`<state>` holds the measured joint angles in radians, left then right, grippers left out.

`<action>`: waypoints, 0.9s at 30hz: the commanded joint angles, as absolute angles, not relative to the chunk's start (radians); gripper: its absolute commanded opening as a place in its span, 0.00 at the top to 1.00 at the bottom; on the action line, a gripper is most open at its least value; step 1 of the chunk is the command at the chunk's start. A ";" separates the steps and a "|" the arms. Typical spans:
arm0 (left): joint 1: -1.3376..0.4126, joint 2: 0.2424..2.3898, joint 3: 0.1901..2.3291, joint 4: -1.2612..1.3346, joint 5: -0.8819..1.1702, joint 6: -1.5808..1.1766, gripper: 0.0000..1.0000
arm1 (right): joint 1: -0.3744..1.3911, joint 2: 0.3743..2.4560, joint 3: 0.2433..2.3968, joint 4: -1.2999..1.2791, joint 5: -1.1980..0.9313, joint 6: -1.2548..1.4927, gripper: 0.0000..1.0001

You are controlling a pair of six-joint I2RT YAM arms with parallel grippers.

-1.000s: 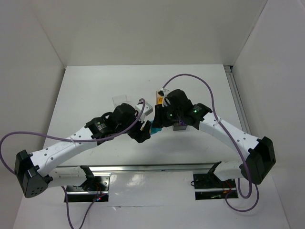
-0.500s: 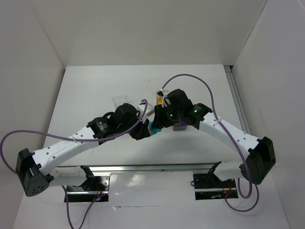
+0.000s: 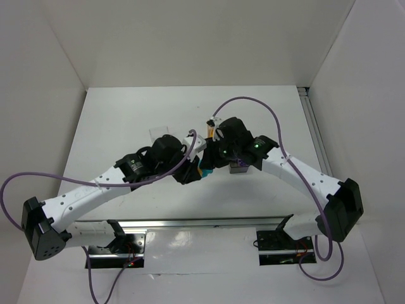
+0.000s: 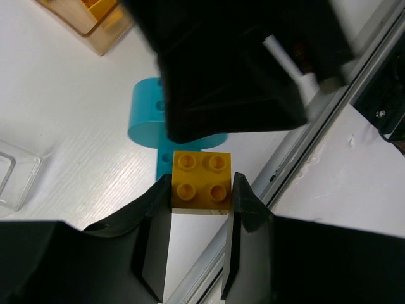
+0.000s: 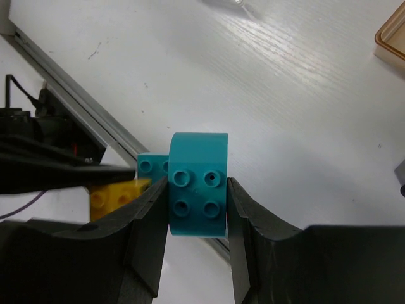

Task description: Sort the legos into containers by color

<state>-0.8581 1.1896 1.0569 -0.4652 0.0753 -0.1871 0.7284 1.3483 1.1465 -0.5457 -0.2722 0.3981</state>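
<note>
1. left fingers (image 4: 158,209) clamp a glossy yellow-orange studded square plastic brick (image 4: 202,180), mid white worktop (image 3: 126,126).
2. right fingers (image 5: 149,215) clamp a smooth teal round-ended studded brick (image 5: 197,183) touching it; likely step: splitting a two-colour clump.
3. next: pull apart squarely, then drop yellow into the orange-tinted translucent bin (image 4: 95,22) beyond.

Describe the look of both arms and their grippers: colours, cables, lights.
The left arm and right arm share one build: white tubular links, black joint housings and black bases. A purple cable loops loosely along each. Small green lights glow near the right arm's wrist. The left gripper and right gripper have matte black, tapered fingers.
</note>
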 commanded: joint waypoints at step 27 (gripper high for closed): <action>-0.644 1.840 1.662 -0.431 -0.104 -0.506 1.00 | 0.621 0.996 1.040 -0.776 0.067 0.482 0.70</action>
